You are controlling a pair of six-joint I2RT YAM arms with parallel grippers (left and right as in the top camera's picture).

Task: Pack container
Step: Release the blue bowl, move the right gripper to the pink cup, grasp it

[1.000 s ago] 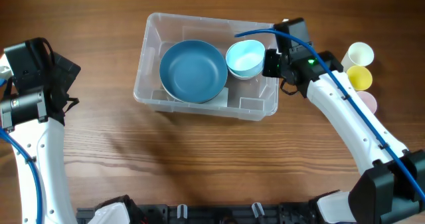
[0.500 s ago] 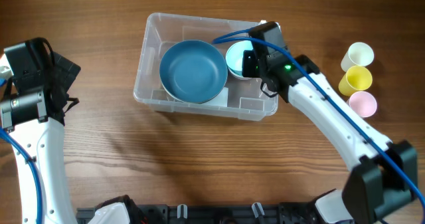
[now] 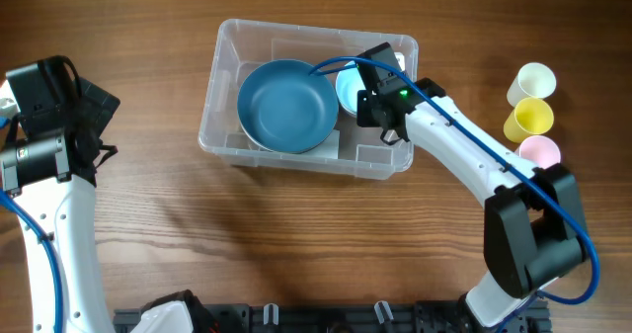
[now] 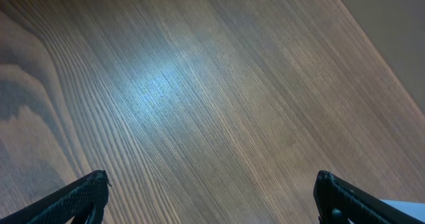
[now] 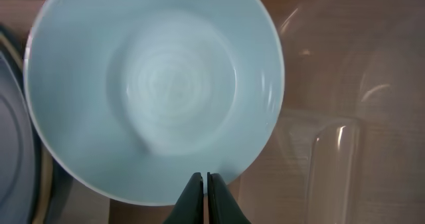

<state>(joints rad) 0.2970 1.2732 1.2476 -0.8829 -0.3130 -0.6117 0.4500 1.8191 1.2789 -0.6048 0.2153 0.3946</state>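
Clear, ribbed plastic container (image 3: 219,125) on the wooden desk (image 3: 296,234) holds a smooth round blue bowl (image 3: 286,106). We note the right hand (image 5: 204,179) pinched closed, empty, above the pale bowl (image 5: 153,84) inside it. The left hand (image 4: 211,181) gapes wide, well left of the container.

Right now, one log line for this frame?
right gripper: shut, above pale bowl | pale bowl, blue bowl: in container | left gripper: open, above table

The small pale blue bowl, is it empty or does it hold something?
Empty. The right wrist view shows the bowl upright with a bare inside; the shut right gripper is at its rim, holding nothing.
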